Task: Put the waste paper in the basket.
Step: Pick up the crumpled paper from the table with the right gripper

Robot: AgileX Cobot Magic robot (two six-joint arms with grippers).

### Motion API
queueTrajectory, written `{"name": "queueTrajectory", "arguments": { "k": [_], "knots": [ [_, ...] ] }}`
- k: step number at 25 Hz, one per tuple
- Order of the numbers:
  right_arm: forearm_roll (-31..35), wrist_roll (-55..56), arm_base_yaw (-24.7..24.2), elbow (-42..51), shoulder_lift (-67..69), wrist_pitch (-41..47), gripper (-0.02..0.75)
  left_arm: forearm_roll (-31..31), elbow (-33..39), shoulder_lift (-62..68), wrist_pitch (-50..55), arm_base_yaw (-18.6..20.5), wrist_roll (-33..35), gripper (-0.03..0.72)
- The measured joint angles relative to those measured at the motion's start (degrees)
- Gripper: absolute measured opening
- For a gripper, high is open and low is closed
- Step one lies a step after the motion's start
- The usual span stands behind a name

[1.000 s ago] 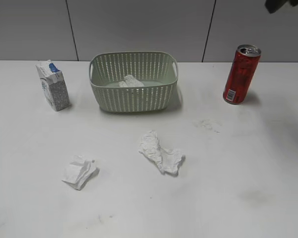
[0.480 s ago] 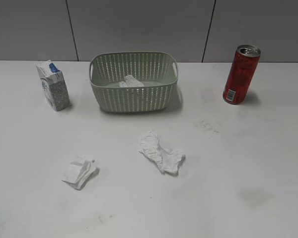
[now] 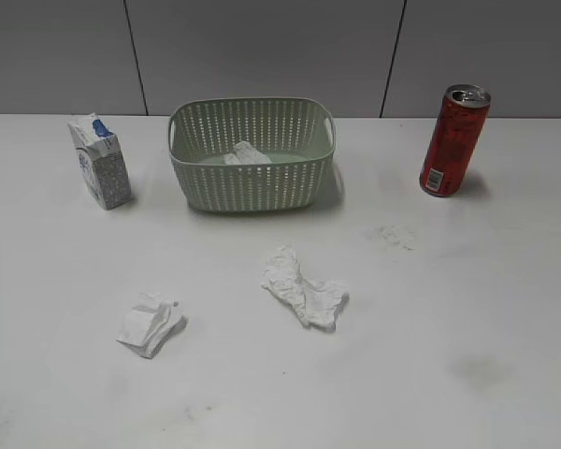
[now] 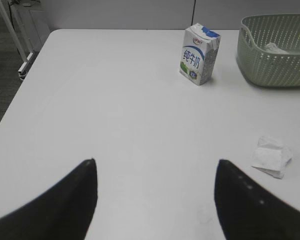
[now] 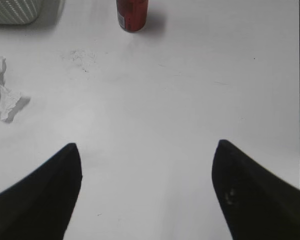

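With one wad already in the basket, both my left gripper and right gripper hang released and empty over the counter, so next I judge the left must reach forward-right to the small waste paper.

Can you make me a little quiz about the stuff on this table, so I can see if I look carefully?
1. How many paper wads lie on the table outside the green basket?
2. True or false: the red can is lying on its side.
3. Which stands left of the basket in the exterior view: A) the red can, B) the milk carton, C) the long twisted wad?

Key
1. Two: the small wad and the long twisted wad. A third wad is already in the basket.
2. False, it stands upright.
3. B.
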Motion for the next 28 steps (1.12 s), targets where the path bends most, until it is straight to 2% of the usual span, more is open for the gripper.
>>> {"name": "queueTrajectory", "arguments": {
  "k": [15, 22, 28],
  "knots": [
    [0.0, 0.2, 0.0, 29.2, -33.0, -14.5, 0.591, 0.0, 0.0, 0.0, 0.0, 0.0, 0.0, 0.552],
    [0.0, 0.2, 0.0, 39.7, -46.7, -14.8, 0.591, 0.0, 0.0, 0.0, 0.0, 0.0, 0.0, 0.552],
    [-0.1, 0.2, 0.0, 41.9, -54.3, -11.4, 0.590, 0.0, 0.0, 0.0, -0.1, 0.0, 0.0, 0.552]
  ]
}}
